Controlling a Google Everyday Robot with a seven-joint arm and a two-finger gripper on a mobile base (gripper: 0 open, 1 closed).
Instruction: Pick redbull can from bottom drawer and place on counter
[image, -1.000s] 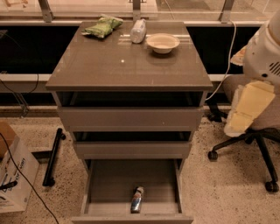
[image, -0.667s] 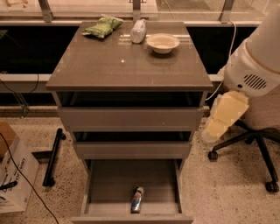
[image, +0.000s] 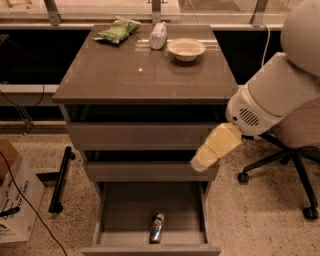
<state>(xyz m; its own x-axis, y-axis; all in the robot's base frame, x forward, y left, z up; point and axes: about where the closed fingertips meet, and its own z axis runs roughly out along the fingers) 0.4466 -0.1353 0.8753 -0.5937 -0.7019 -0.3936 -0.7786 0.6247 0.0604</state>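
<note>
Approach step, by my judgement. My cream-coloured gripper (image: 207, 156) hung above the right rim of the open grey-brown bottom drawer (image: 125, 210); whether spread or pressed together, I could not tell. The slim blue-and-silver redbull can (image: 157, 227) sat on the drawer floor near its front. Next move: descend leftward over the can.

- No text, brand or number could be read on anything.
- The can (image: 157, 227), lying in the bottom drawer (image: 125, 210), showed blue and silver, but no lettering could be made out.
- The box (image: 15, 210) on the floor at the left bore dark print that could not be read.
- The green bag (image: 117, 31) and bottle (image: 158, 35) on the counter (image: 125, 75) showed no legible label.
- The gripper (image: 204, 160) hung at the cabinet's right front, level with the middle drawer, and carried no marking.
</note>
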